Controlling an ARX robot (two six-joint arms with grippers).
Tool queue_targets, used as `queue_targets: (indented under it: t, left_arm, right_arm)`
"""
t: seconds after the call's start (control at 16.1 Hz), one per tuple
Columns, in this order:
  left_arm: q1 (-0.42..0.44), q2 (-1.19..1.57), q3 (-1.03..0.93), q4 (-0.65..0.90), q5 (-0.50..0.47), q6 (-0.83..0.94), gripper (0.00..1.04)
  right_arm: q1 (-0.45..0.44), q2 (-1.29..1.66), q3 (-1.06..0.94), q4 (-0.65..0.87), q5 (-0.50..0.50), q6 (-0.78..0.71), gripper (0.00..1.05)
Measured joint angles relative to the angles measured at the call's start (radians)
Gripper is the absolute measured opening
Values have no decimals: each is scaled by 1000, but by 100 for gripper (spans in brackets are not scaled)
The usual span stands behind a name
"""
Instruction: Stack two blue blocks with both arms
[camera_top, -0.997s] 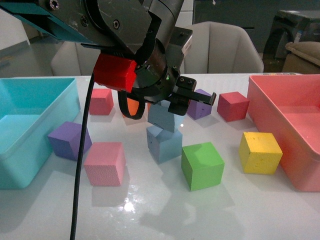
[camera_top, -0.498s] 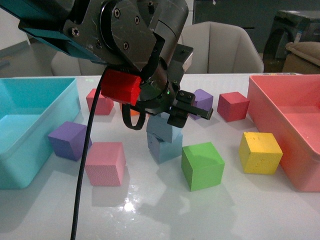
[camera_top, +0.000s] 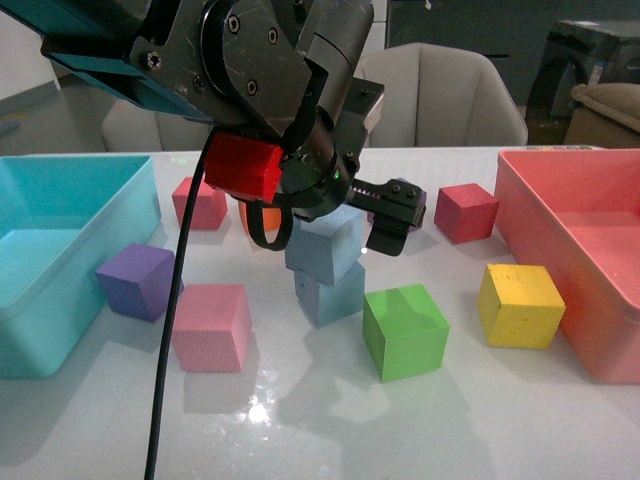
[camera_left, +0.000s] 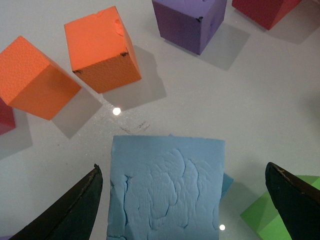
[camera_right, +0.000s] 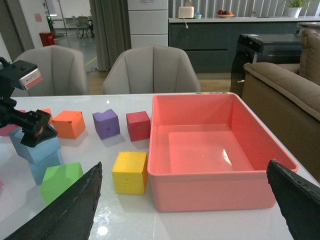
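Left gripper (camera_left: 185, 200) spread wide around upper blue block (camera_left: 165, 187), tilted atop lower one (camera_top: 330, 292).

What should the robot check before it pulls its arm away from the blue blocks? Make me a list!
1. Top blue block sits on bottom blue block: ok.
2. Top block level and lined up: not ok, it looks tilted and offset.
3. Left gripper open: ok, fingers wide of the block.
4. Right gripper clear of the stack: ok.
5. Green block apart from the stack: ok.
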Motion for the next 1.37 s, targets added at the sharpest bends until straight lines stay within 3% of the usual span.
queue_targets:
  t: [0.31, 0.62, 0.81, 0.87, 0.93, 1.0, 1.25, 1.31, 1.37]
  left_arm:
    - [-23, -156, -61, 113, 13, -42, 98]
    - [-87, -624, -432, 392, -35, 59, 98]
    - [-104, -873, -612, 373, -51, 122, 98]
    - [-113, -971, -691, 450, -217, 74, 87]
    - [-76, -1113, -797, 424, -311, 21, 75]
    - [0, -1236, -911, 438, -316, -11, 62]
    - [187, -1444, -1176, 464, -130, -44, 9]
    - [224, -1488, -1210, 469, -96, -46, 2]
    - [258, -1527, -1242, 470, -63, -48, 2]
  right_arm:
    - [0, 0, 0, 0, 0, 0, 98]
    - [0, 0, 0, 0, 0, 0, 98]
    - [0, 0, 0, 0, 0, 0, 98]
    - [0, 0, 0, 0, 0, 0, 98]
    - [0, 0, 0, 0, 0, 0, 98]
    - [0, 0, 0, 0, 1, 0, 98]
    - [0, 0, 0, 0, 0, 0, 98]
    - [0, 0, 0, 0, 0, 0, 98]
    - [0, 0, 0, 0, 0, 0, 98]
